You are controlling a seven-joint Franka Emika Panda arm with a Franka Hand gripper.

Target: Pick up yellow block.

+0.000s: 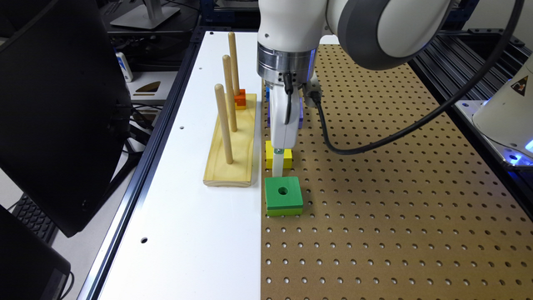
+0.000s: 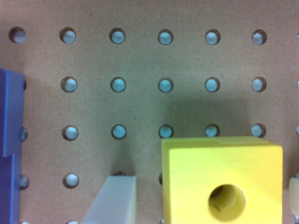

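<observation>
The yellow block (image 1: 270,155) lies flat on the brown pegboard (image 1: 395,208), its round hole facing up. My gripper (image 1: 278,166) comes straight down over it. In the wrist view the yellow block (image 2: 196,163) sits between the two pale fingers of my gripper (image 2: 204,198). One finger (image 2: 114,200) stands a clear gap away from the block's side. The other finger (image 2: 294,192) is just off the opposite side. The gripper is open around the block and is not squeezing it.
A green block (image 1: 283,193) with a lime lower layer lies just in front of the yellow one. A purple block (image 2: 9,149) sits behind the gripper. A wooden base with three pegs (image 1: 231,141) stands on the white board, an orange piece (image 1: 240,99) at its far end.
</observation>
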